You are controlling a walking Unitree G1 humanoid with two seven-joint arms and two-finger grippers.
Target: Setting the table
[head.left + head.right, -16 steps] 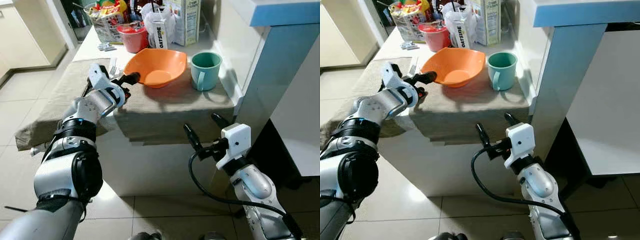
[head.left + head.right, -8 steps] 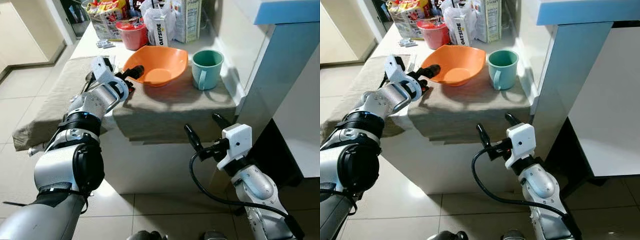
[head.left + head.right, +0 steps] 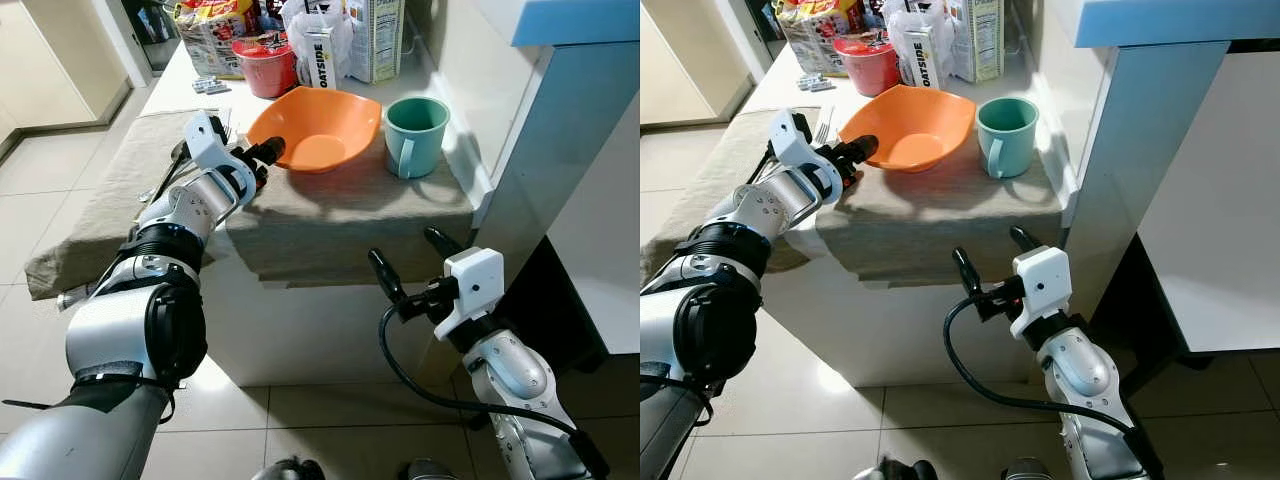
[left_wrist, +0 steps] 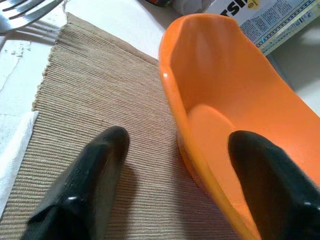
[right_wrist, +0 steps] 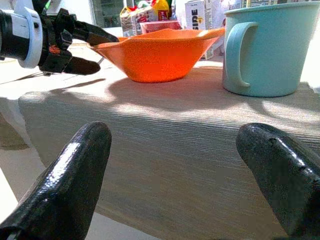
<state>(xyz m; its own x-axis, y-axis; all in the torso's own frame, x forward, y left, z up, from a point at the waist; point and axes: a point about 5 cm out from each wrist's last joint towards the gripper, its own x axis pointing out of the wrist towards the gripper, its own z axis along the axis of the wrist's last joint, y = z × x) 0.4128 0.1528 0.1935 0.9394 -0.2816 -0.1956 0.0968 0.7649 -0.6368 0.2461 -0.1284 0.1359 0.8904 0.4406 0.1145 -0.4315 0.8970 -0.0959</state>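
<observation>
An orange bowl (image 3: 318,128) and a teal mug (image 3: 415,135) stand side by side on a tan placemat (image 3: 340,215) at the counter's near end. My left gripper (image 3: 265,160) is open at the bowl's left rim. One finger (image 4: 265,175) reaches inside the bowl and the other (image 4: 90,175) rests outside, over the mat. A fork (image 3: 825,125) lies just behind that wrist. My right gripper (image 3: 402,247) is open, below and in front of the mat's hanging edge, apart from everything.
A red cup (image 3: 266,68), an oat-drink carton (image 3: 322,55), a taller carton (image 3: 375,40) and snack bags (image 3: 210,30) crowd the counter's back. A white and blue pillar (image 3: 560,120) stands close on the right. Tiled floor (image 3: 50,170) lies to the left.
My left gripper has edged a little further over the bowl's left rim. The view has shifted slightly. The right arm has not moved.
</observation>
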